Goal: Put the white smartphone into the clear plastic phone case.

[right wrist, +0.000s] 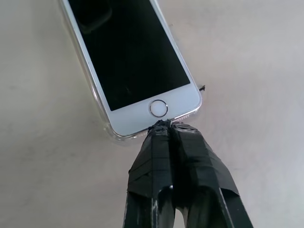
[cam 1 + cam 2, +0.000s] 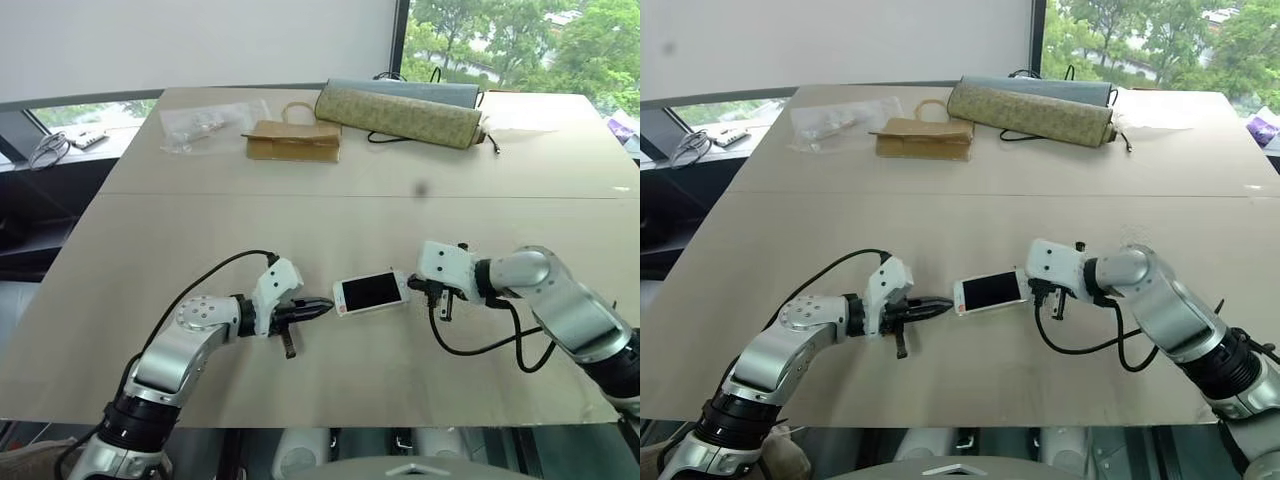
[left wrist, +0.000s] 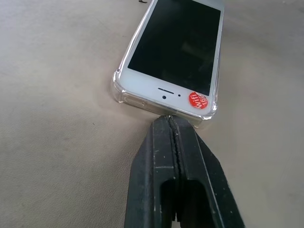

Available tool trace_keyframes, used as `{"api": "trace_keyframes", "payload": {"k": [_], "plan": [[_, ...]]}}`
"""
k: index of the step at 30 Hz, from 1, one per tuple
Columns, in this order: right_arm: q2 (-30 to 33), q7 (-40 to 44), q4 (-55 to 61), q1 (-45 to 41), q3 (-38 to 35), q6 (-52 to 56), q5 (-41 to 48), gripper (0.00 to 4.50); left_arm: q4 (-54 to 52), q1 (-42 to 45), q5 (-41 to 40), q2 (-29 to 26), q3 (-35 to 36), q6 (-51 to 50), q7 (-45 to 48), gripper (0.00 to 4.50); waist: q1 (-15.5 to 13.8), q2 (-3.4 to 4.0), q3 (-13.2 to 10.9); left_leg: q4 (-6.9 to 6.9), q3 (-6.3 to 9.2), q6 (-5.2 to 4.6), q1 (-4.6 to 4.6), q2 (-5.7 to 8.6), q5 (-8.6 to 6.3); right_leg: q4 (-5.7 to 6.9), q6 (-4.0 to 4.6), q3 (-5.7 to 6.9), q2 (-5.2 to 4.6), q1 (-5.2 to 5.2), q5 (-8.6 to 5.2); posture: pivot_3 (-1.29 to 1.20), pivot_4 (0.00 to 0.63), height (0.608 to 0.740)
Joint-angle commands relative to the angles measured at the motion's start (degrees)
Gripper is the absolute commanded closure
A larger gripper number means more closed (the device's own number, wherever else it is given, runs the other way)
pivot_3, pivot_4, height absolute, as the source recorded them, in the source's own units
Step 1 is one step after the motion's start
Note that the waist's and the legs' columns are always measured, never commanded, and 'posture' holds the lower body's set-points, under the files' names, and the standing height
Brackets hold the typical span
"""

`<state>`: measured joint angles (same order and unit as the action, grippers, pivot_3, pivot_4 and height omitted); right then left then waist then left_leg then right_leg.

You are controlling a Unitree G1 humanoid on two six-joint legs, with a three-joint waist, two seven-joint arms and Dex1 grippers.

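Phone and case sit together near the middle of the desk (image 2: 200, 230), a bit toward 6 o'clock. The white smartphone (image 2: 370, 292) lies flat with its black screen up, inside the clear plastic phone case (image 3: 118, 90). The clear rim of the case goes around the phone's edges and corners. A small red round sticker (image 3: 198, 100) is on the phone's white end by the speaker slot.

The left claw (image 2: 325, 306) is at 9 o'clock from the phone. Its two black fingers are pressed together, and their tip touches the sticker end of the case. The right claw (image 1: 167, 124) is at 3 o'clock from the phone. Its fingers are pressed together too, and their tip touches the end with the round home button (image 1: 158, 108). Neither claw is pinching anything.

Far off at 12 o'clock lie a crinkled clear bag (image 2: 205, 125) with small things inside, a brown paper bag (image 2: 293, 140) lying flat, and two rolled mats (image 2: 400, 112).
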<state>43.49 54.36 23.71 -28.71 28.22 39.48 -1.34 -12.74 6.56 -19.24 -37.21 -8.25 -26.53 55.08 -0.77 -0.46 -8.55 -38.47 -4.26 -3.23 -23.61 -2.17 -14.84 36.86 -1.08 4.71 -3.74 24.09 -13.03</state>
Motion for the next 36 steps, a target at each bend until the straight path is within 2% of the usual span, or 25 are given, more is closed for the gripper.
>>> {"api": "trace_keyframes", "payload": {"k": [1,10,15,20,25,30,36], "plan": [[-2.19,1.92,3.29,-1.36,3.95,-3.38,-1.14,4.47,0.74,0.19,0.84,1.28,-1.94,0.30,-0.20,4.50,0.01,0.00,0.00,0.00,0.01,0.01,0.08,-0.01,0.00,0.00,-0.09,0.01,0.02,-0.08,-0.06,0.00,0.150,0.740],[-2.24,4.30,2.73,-1.96,2.88,-4.52,-3.38,4.47,1.38,-0.46,1.06,1.51,-1.13,1.35,0.13,4.50,0.01,0.01,0.00,0.05,-0.03,0.02,0.53,-0.05,0.00,0.01,0.13,-0.02,-0.26,-0.42,-0.19,0.00,0.150,0.740],[-1.57,3.60,2.49,-0.84,-5.32,-0.16,-0.03,4.47,0.79,-2.72,-3.22,-0.48,5.38,2.94,2.85,4.50,0.06,0.00,-0.04,0.08,-0.04,0.02,0.52,-0.05,-0.01,0.00,0.29,-0.06,-0.28,-0.41,-0.10,0.00,0.150,0.740],[-0.77,2.70,3.26,1.16,-13.18,3.74,4.90,4.47,-1.40,-1.09,-9.93,-1.23,9.53,0.59,6.27,4.50,-0.11,-0.06,-0.07,-0.05,0.13,0.16,-0.21,-0.04,0.08,0.01,0.21,-0.03,-0.30,0.08,-0.01,0.00,0.150,0.740],[-1.53,0.78,3.20,3.58,-16.87,3.82,7.60,4.47,-2.09,3.86,-11.08,1.70,6.71,-1.72,4.84,4.50,-0.07,-0.15,-0.13,-0.05,0.06,0.13,-0.24,0.06,0.06,-0.05,0.06,0.00,-0.18,0.05,0.05,0.00,0.150,0.740],[-3.46,-1.61,2.72,3.79,-16.81,3.38,9.11,4.47,1.51,9.96,-5.40,5.59,-0.33,-1.85,1.91,4.50,-0.03,-0.18,-0.15,-0.06,0.01,0.07,-0.14,0.04,0.04,-0.01,0.05,-0.01,0.04,0.02,0.05,0.00,0.150,0.740],[-5.15,-3.13,1.51,3.52,-15.50,2.56,9.48,4.47,5.25,11.04,-1.85,6.37,-4.43,-1.11,2.24,4.50,0.07,-0.18,-0.15,-0.04,0.02,0.08,-0.12,-0.03,0.05,0.02,0.05,-0.03,0.20,0.05,0.05,0.00,0.150,0.740]]}}
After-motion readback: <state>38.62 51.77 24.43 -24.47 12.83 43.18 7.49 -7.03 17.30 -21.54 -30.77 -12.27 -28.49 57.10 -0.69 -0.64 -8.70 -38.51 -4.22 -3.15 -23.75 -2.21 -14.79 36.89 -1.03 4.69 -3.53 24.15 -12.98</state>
